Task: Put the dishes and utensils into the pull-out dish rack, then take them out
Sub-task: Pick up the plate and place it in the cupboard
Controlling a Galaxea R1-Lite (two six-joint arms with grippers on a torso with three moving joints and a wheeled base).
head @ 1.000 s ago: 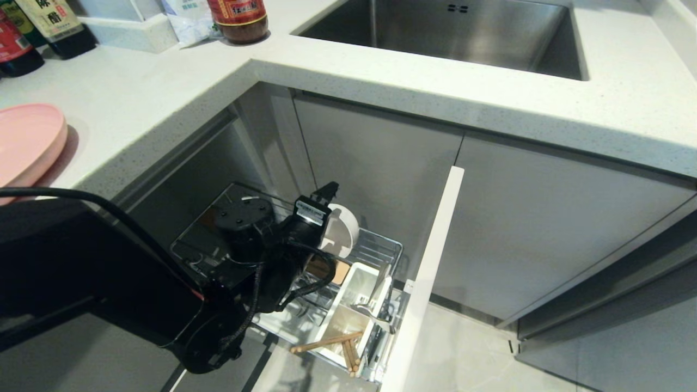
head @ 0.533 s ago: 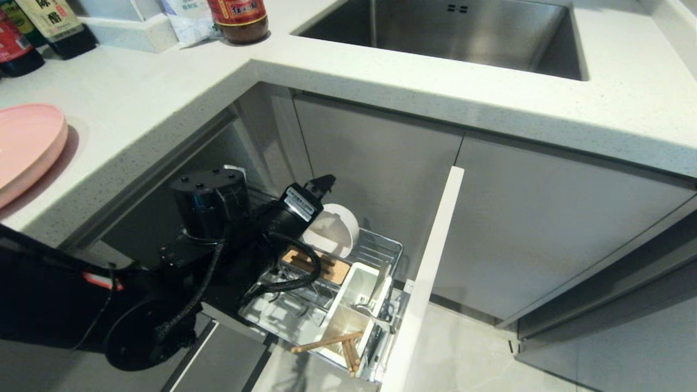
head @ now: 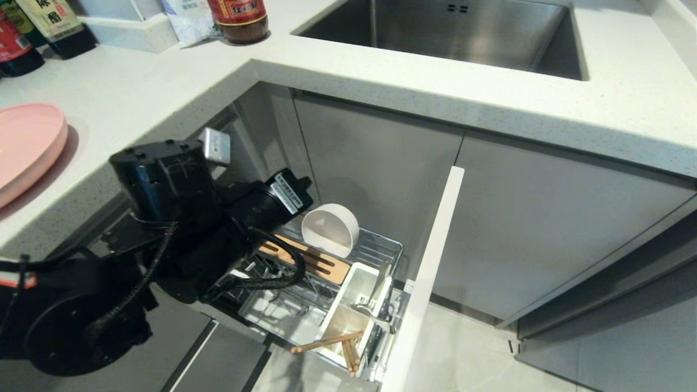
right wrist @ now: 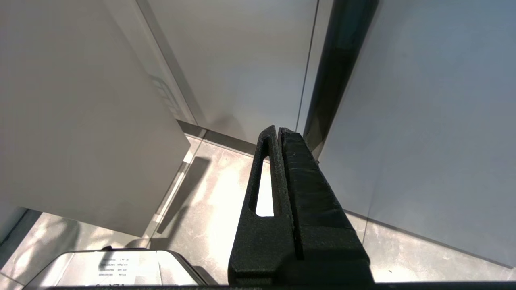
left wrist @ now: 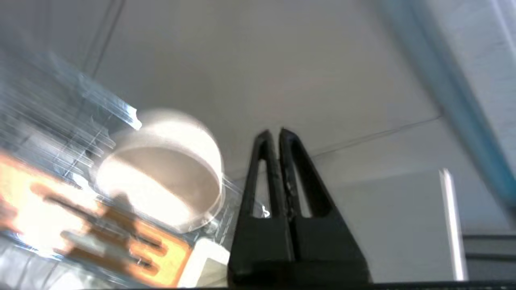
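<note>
While the head view hides its tips, the left gripper (left wrist: 273, 135) is pressed together, empty, beside the bowl (left wrist: 161, 169).

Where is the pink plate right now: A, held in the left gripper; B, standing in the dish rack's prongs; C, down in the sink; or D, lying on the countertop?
D: the pink plate lies flat on the white countertop, outside the pull-out dish rack.
</note>
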